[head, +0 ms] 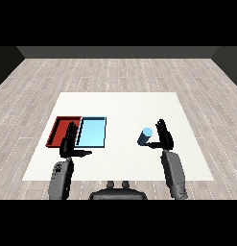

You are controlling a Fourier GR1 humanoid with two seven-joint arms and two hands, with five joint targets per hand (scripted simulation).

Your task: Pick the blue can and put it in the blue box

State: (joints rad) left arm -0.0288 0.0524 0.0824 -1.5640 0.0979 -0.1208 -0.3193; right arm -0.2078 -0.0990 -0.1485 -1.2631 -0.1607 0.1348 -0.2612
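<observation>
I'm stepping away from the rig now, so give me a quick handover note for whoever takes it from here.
Left hand: open, fingers straight, raised over the near edges of the red tray and blue tray, holding nothing.
Right hand: open, just right of the blue can, not curled round it.
Can: standing on the white table, right of both trays.
Done: reach to the can.
Left: grasp, lift, carry left, set in the blue tray.

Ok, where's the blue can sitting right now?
In the head view the light blue cylindrical can stands on the white table, right of centre, just beside the open right hand and well right of the light blue tray.
</observation>
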